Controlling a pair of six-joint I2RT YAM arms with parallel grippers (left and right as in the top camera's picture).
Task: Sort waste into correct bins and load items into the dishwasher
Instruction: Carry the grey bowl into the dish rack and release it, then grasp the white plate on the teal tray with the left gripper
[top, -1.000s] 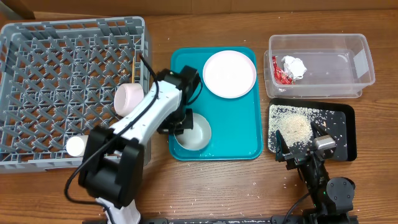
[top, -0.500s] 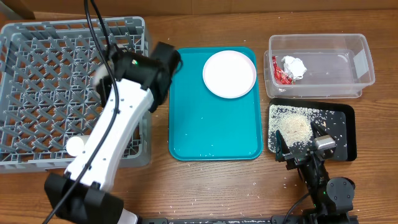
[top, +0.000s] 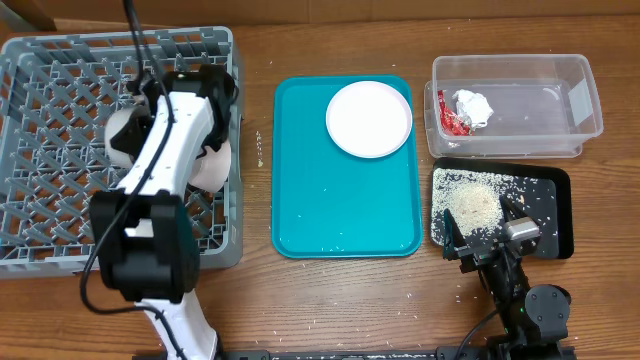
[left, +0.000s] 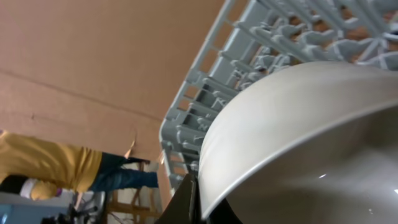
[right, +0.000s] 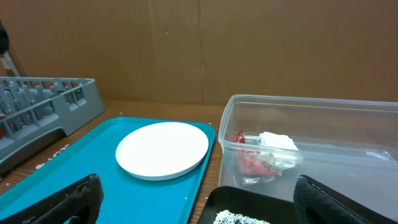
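My left gripper (top: 208, 155) is shut on the rim of the smaller white bowl (top: 217, 168) and holds it tilted over the middle of the grey dish rack (top: 60, 120). In the left wrist view the bowl (left: 298, 137) fills the lower right of the frame with the rack's wall (left: 249, 56) behind it. A white rounded dish (top: 122, 136) lies in the rack beside the arm. The white plate (top: 369, 118) sits on the teal tray (top: 345, 215). The clear tub (top: 530, 100) holds the red wrapper (top: 452, 119) and white paper wad (top: 474, 104). The black tray (top: 548, 200) holds rice (top: 470, 208). My right gripper (top: 485, 235) is open and empty at the black tray's front edge.
The right wrist view shows the plate (right: 163, 149), the teal tray (right: 87, 174), the tub (right: 311, 137) and the rack's corner (right: 50, 102). Loose rice grains lie on the wooden table between the rack and the teal tray. A cardboard wall stands behind the table.
My left arm has lifted the white bowl off the teal tray and carried it left over the rack. The right arm has not moved.
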